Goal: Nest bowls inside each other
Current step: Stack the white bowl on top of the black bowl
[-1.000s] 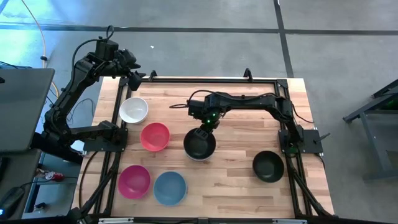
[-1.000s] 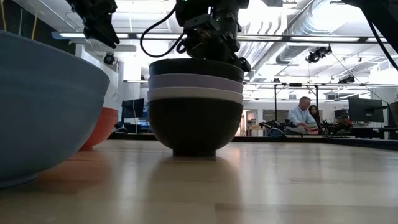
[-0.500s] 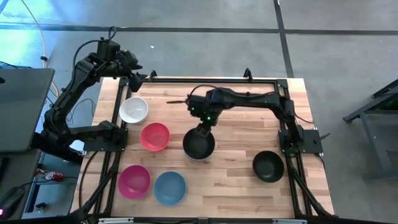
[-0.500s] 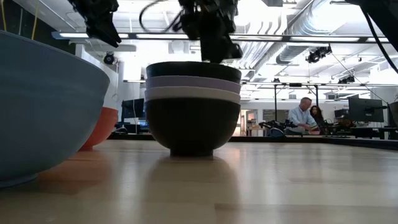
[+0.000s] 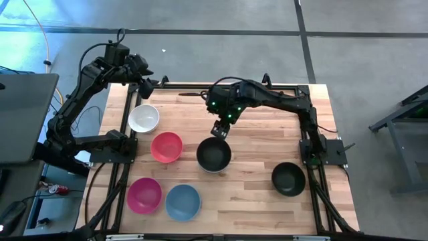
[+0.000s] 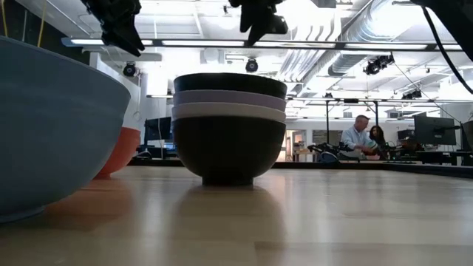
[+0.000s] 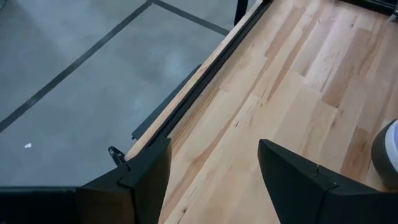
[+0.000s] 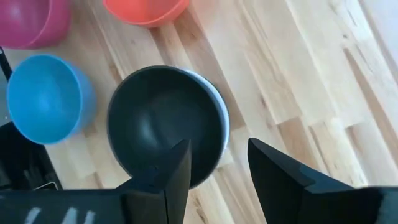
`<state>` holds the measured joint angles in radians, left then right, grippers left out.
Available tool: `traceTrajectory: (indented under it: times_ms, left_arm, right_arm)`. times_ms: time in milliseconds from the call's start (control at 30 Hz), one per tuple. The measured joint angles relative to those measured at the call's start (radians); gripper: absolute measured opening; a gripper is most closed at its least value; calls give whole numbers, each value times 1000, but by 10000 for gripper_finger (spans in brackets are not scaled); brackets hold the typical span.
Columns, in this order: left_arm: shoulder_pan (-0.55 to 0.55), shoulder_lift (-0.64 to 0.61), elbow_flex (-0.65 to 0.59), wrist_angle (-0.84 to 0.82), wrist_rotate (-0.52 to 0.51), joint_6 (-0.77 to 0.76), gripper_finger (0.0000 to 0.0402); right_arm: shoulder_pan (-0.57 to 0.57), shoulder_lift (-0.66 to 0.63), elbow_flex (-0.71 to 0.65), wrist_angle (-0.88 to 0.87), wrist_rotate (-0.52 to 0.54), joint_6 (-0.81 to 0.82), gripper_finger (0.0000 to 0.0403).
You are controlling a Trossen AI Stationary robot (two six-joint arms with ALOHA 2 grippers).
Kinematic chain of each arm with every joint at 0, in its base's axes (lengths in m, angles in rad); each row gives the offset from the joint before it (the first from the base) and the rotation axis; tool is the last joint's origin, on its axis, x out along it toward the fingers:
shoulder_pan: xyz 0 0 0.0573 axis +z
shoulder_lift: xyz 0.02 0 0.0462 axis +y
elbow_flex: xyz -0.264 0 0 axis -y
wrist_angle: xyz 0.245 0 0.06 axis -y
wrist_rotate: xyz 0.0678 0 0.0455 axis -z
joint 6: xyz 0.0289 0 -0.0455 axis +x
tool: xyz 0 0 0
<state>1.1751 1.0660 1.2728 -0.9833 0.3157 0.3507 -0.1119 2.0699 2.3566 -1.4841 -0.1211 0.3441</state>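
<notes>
My right end effector (image 5: 219, 128) hangs open and empty just above the stack of nested round bowls (image 5: 214, 154), black one on top, at mid-table (image 5: 267, 134). From the low view I read lavender, white and black rims beneath it; whether more sit inside is hidden. The red bowl (image 5: 166, 146) lies beside the stack, the loose white one likely the next to nest. My left end effector (image 5: 144, 86), open and empty, waits far from the stack at the table's edge.
</notes>
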Motion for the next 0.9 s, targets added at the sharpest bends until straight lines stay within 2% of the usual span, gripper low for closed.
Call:
traceTrajectory:
  times_ms: [167, 300, 433, 633, 900]
  left_arm:
    - [-7, 2, 0, -48, 0, 0, 227]
    - [-36, 18, 0, -162, -24, 24, 227]
    - [-93, 49, 0, -246, -194, -11, 227]
    - [-187, 126, 0, -275, -418, -76, 227]
    - [-211, 297, 0, -341, -529, -82, 227]
  right_arm:
    - [-1, -21, -21, -63, 9, -65, 152]
    - [-1, -35, -21, -85, 52, -127, 152]
    - [-11, -58, -21, -80, 60, -199, 152]
    - [-12, -99, -21, -67, 59, -347, 152]
    - [-5, -149, -21, -58, -40, -473, 152]
